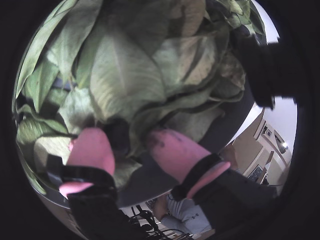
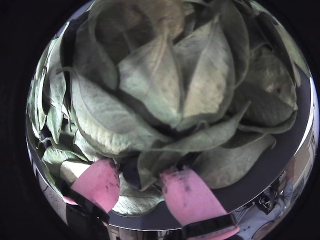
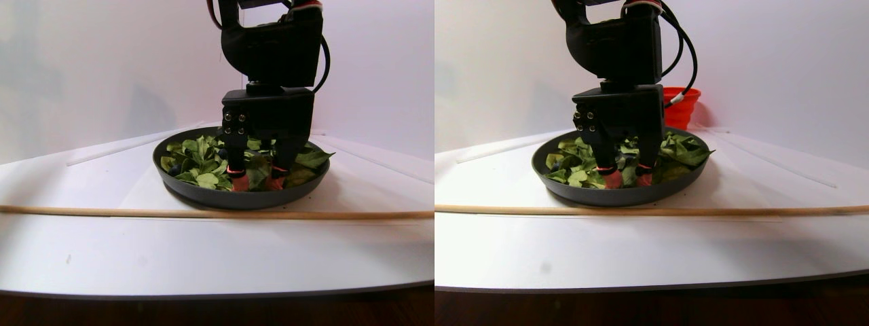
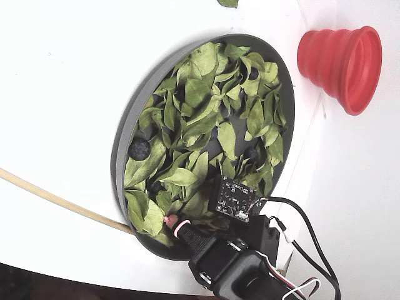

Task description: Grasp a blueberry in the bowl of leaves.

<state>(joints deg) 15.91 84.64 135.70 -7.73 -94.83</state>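
Note:
The dark-grey bowl [image 4: 122, 150] holds a loose heap of green leaves [image 4: 200, 112]. My gripper [image 1: 125, 136] is down in its near part, open, its pink fingertips [image 1: 92, 150] pressed among the leaves [image 1: 125, 75]. A dark blueberry [image 1: 118, 134] sits between the fingertips, close to the left one and half under a leaf. The other wrist view shows the same blueberry [image 2: 129, 171] inside the gripper [image 2: 139, 171], with a gap to the right finger. In the stereo pair view the gripper [image 3: 256, 183] stands upright in the bowl [image 3: 204, 193]. Other blueberries [image 4: 139, 149] lie among the leaves.
A red ribbed cup [image 4: 340, 59] stands beyond the bowl, seen at the right in the stereo pair as the cup [image 3: 679, 107]. A thin wooden stick [image 3: 204, 213] lies across the white table in front of the bowl. The arm's cables [image 4: 300, 225] trail behind the gripper.

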